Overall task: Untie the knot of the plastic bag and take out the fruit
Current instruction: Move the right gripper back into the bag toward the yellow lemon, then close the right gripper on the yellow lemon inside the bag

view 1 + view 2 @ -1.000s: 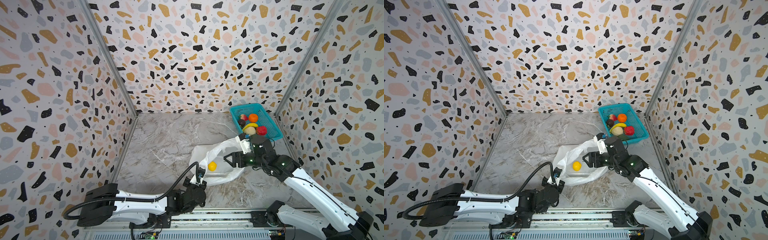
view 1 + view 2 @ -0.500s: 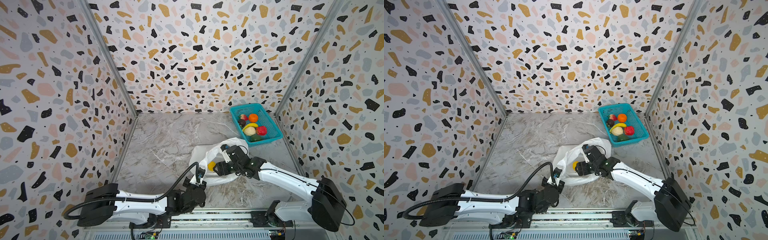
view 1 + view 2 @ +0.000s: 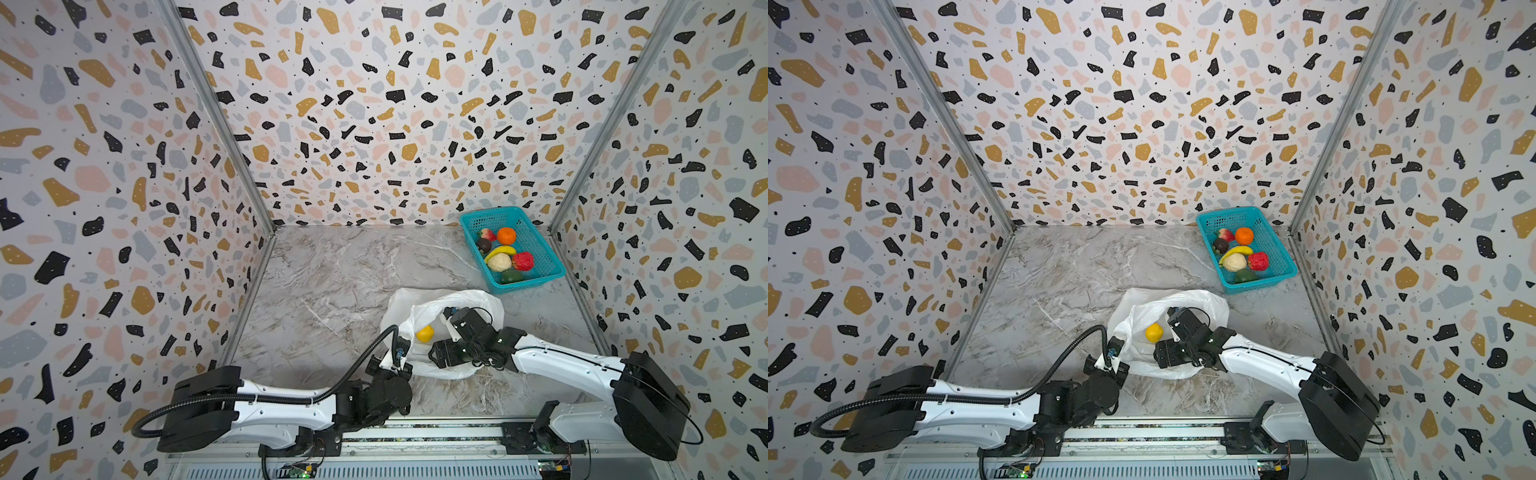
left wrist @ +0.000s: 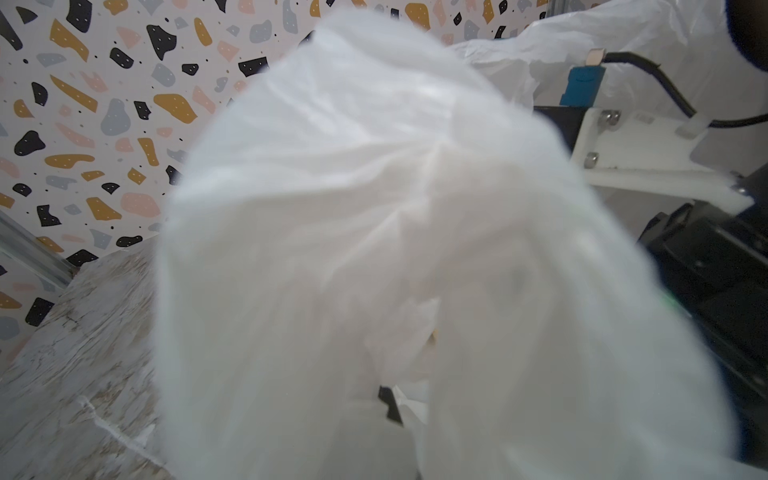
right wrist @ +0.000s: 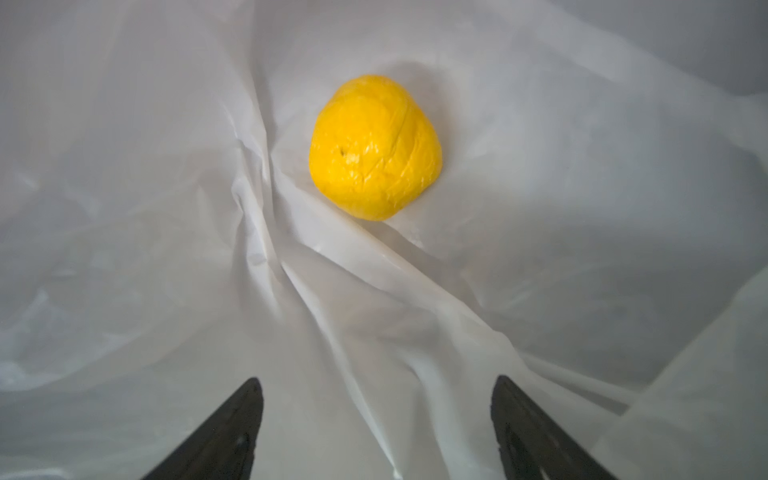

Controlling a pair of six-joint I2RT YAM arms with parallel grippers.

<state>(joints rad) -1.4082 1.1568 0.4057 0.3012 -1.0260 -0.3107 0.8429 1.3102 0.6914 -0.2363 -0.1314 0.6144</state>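
The marble table (image 3: 332,266) carries everything. The largest thing on it is the plastic bag (image 3: 478,300), lying slack near the front with its mouth gaping and its handles untied as far as can be seen. Behind it, toward the right wall, sits the teal basket (image 3: 540,249), which holds seven pieces of fruit (image 3: 498,262). This suggests the emptying is nearly done. The left end effector (image 3: 401,363) is clenched at the near edge of the bag. From the plastic bunching toward it in the left wrist view, it appears to be pinching the rim to hold the mouth up. The right end effector (image 5: 376,379) is inside the bag with its jaws spread wide and nothing between them, aimed at the lemon (image 5: 374,147). This last fruit rests on the bag's floor, a little way ahead of the fingertips and beside a raised crease. The step in hand looks like picking that lemon. To do it well, the left grip should stay firm and lifted a little, so the film does not sag over the opening. The right jaws should go in low and centred, straddling the lemon at its widest part and clear of the crease. Pinched film would drag the whole bag along on the lift. They should close gently, since the glossy skin may slip.
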